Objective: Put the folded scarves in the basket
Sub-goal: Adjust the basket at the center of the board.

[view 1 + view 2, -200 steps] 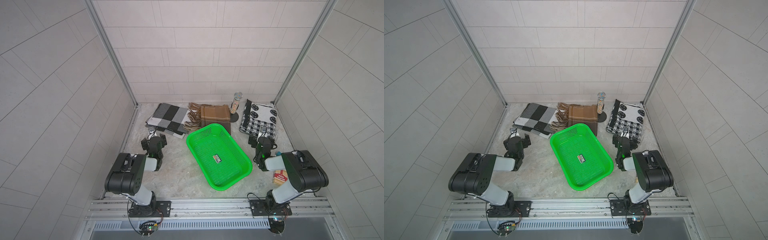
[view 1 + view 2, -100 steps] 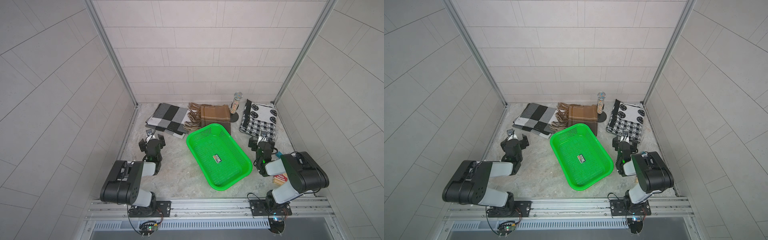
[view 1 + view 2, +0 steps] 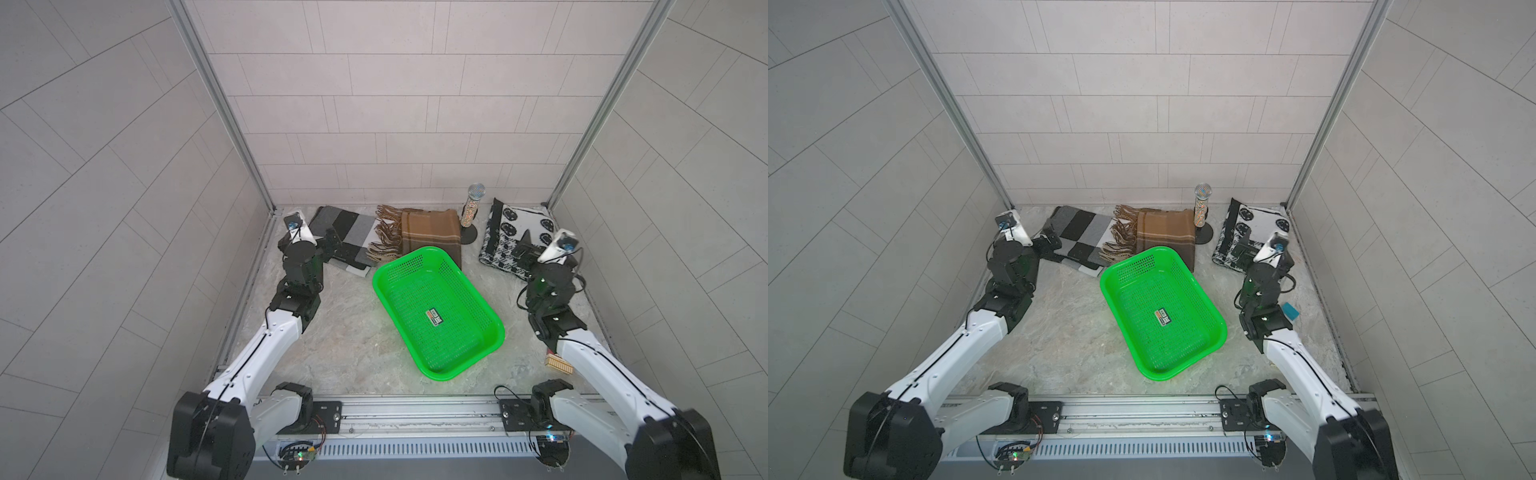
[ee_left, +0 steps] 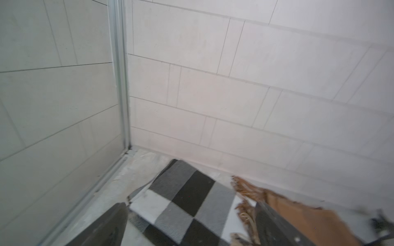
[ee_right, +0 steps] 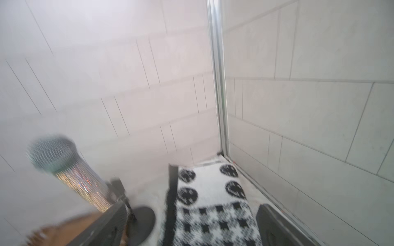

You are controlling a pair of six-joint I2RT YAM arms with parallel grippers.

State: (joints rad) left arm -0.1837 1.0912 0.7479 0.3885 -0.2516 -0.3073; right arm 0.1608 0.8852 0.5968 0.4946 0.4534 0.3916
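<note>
Three folded scarves lie in a row along the far edge of the marbled stone bench [image 3: 340, 332]. A grey, black and white checked woven scarf [image 3: 349, 232] [image 3: 1084, 232] [image 4: 187, 200] is at far left. A brown plaid fringed scarf [image 3: 430, 232] [image 3: 1165, 232] is in the middle. A black-and-white knitted scarf with round motifs [image 3: 509, 224] [image 3: 1254, 224] [image 5: 213, 196] is at far right. All three are outside the bright green rectangular perforated plastic basket [image 3: 457, 299] [image 3: 1142, 291]. The basket sits slantwise at the bench's centre, with a small sticker [image 3: 433, 328] on its floor. Its far corner hides the brown scarf's near edge (contact cannot be judged). A glittery microphone on a round black stand [image 3: 471, 208] [image 3: 1201, 208] [image 5: 70, 170] stands upright between the brown and black-and-white scarves.

The left hand [image 3: 330, 245] [image 3: 1047, 239] [image 4: 191, 204] is at the checked scarf's near left part. Its fingers are spread wide and grip nothing. The right hand [image 3: 525, 247] [image 3: 1244, 247] [image 5: 190, 205] is just as wide and empty, over the near part of the black-and-white scarf.
</note>
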